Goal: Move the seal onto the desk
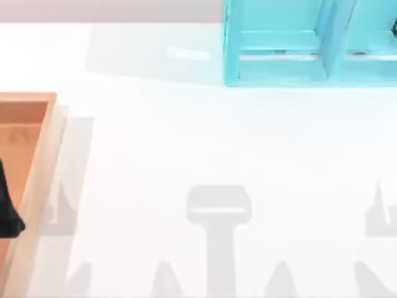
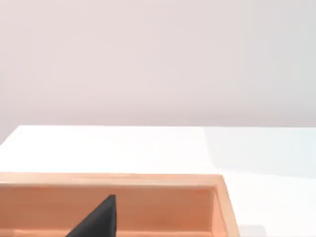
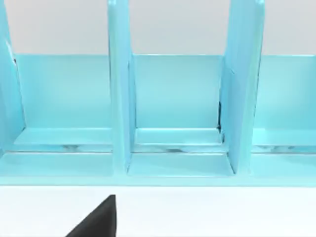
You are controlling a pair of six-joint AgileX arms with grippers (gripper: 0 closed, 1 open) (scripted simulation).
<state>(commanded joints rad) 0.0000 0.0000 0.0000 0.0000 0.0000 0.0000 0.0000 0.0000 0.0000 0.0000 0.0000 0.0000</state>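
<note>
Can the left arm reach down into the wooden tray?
Probably yes. The left gripper hangs right above the tray, at the table's left side, and nothing visible stands between them. The right gripper is far off, facing the shelf.

no readable text, labels or numbers anywhere.

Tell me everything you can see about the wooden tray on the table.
The wooden tray is a shallow open box of light orange-brown wood with a smooth flat floor and low, pale-topped walls. It sits flat on the white desk at the table's left edge, running out of the top view. Its far corner is square and casts a soft shadow to the right. A dark part of the left gripper hangs over its interior; whether it touches the wood cannot be told.
</note>
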